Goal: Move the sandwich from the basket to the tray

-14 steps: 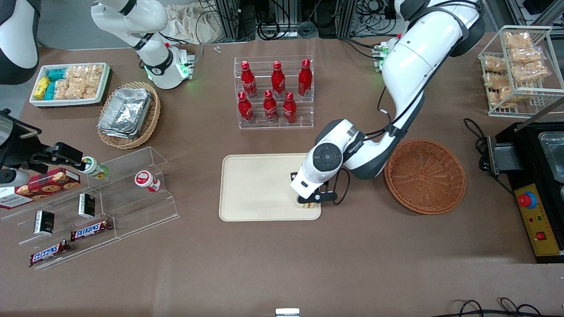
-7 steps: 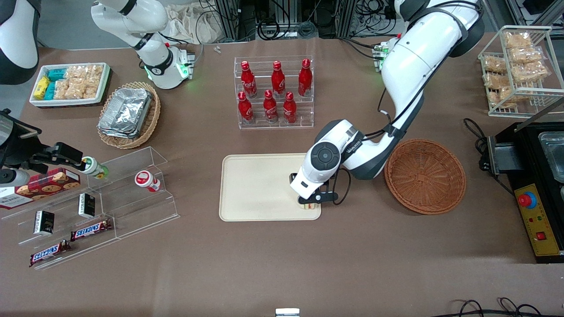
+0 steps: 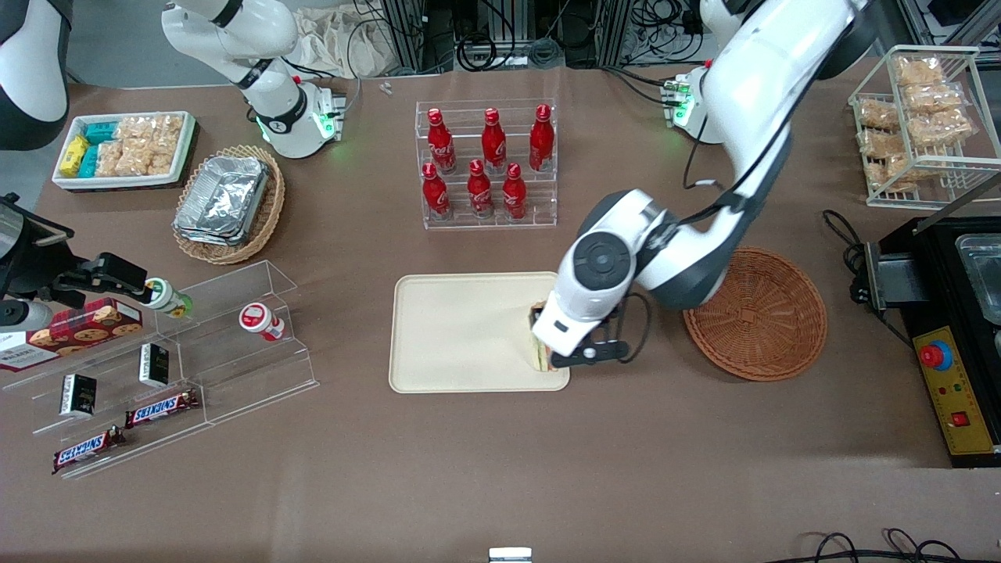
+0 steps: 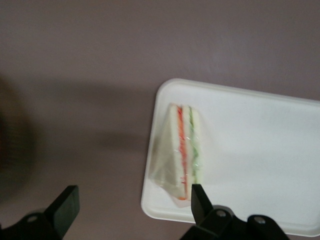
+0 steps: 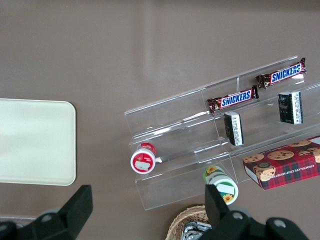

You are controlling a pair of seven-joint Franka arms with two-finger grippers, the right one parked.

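Front view first: the tray (image 3: 461,332) sits mid-table, and the sandwich (image 3: 538,353) lies on it, right at the corner nearest the basket (image 3: 755,313) and the front camera. That reddish-brown basket rests on the table toward the working arm's end, just beside the tray, and nothing shows inside it. Farther from the camera than the tray, a clear rack (image 3: 487,164) carries six red bottles (image 3: 479,188) in two rows. Toward the parked arm's end, a tan wicker basket (image 3: 267,207) holds foil containers (image 3: 223,199), and a white tray (image 3: 123,181) is packed with snack packets.

Now the pincer: the gripper (image 3: 565,358) hangs above the tray's corner, over the sandwich and partly hiding it. From the left wrist camera the sandwich (image 4: 181,150) lies flat in its clear wrap on the tray (image 4: 260,150), close against the rim, orange-red and green layers plain to see. The gripper (image 4: 132,200) is spread wide, one of its fingers (image 4: 199,200) over the wedge's tip and the other out over bare tabletop. Nothing is held between them; the sandwich lies free, and the fingers look to be raised above it.
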